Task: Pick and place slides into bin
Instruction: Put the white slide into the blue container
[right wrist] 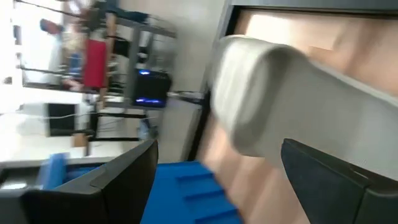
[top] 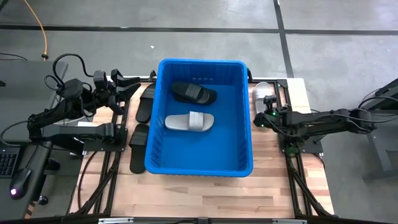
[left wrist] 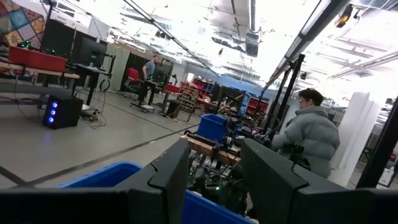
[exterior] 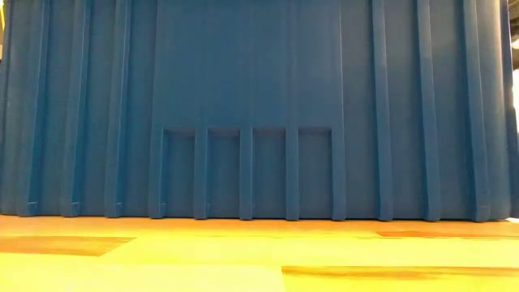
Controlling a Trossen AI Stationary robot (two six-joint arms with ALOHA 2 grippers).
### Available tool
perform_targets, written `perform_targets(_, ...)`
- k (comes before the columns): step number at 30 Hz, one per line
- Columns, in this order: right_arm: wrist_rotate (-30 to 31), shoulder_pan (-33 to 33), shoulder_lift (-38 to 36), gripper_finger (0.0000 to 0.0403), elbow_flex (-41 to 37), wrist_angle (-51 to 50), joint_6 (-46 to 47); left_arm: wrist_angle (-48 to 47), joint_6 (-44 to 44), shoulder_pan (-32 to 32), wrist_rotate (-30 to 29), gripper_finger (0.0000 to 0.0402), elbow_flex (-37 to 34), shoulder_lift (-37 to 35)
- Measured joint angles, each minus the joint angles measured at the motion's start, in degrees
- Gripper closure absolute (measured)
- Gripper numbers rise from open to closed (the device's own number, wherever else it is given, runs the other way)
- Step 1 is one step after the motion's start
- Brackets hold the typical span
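The blue bin (top: 247, 118) stands mid-table and fills the low view (exterior: 259, 105). Inside it a black slide (top: 194, 93) and a light grey slide (top: 189, 122) lie flat on the floor. Two black slides (top: 145, 103) (top: 138, 135) (top: 137, 160) lie on the table left of the bin. Another light grey slide (top: 261, 97) (right wrist: 261, 93) lies on the table right of the bin. My right gripper (top: 263, 113) (right wrist: 217, 180) is open just short of this slide's near end, touching nothing. My left gripper (top: 129, 85) (left wrist: 214, 180) hangs open above the table's far left, holding nothing.
The bin takes up most of the wooden tabletop (top: 205, 193), with bare wood along the near edge. Dark frame rails (top: 292, 162) run beside the bin on both sides. Beyond the table, a person in a grey jacket (left wrist: 311, 134) shows in the left wrist view.
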Motion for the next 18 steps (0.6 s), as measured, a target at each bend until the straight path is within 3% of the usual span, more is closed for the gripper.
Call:
perform_targets(3, -3.63, -1.94, 2.39, 0.0073, 0.0, 0.73, 0.13, 0.0, -0.02, -0.02, 0.0, 0.0263, 0.0, 0.02)
perform_targets(7, -0.52, -3.84, 4.64, 0.0073, 0.0, 5.8, -0.88, 0.0, -0.03, 0.0, 0.92, 0.0263, 0.0, 0.0)
perform_targets(13, -5.14, -8.45, 8.35, 0.0073, 0.0, 7.31, -3.14, 0.0, -0.04, -0.01, 1.29, 0.0263, 0.0, 0.0)
perform_targets(18, -3.42, -11.17, 10.87, 0.0073, 0.0, 11.43, -4.9, 0.0, -0.04, 0.0, 1.29, 0.0263, 0.0, 0.0)
